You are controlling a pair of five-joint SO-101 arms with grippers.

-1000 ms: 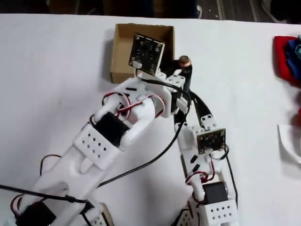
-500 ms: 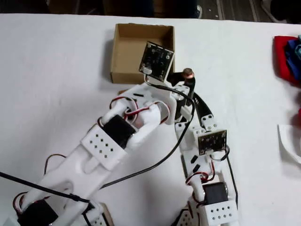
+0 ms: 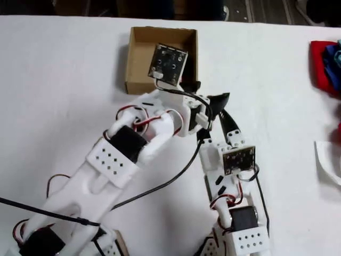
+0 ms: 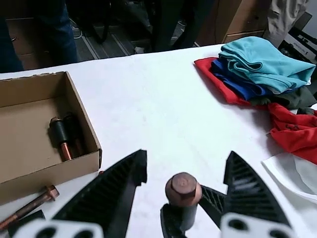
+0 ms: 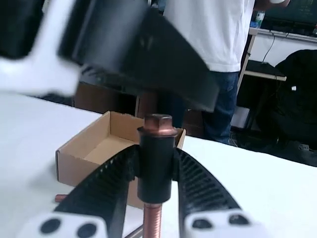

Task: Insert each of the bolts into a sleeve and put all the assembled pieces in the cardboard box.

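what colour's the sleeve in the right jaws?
The sleeve is black, on a copper-coloured bolt; clearest in the right wrist view.

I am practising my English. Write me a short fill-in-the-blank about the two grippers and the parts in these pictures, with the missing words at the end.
1. The right gripper is shut on a black ____ with a copper bolt through it.
2. The jaws of the left gripper stand ____.
3. An assembled piece lies inside the ____.
Missing words: sleeve; open; cardboard box.
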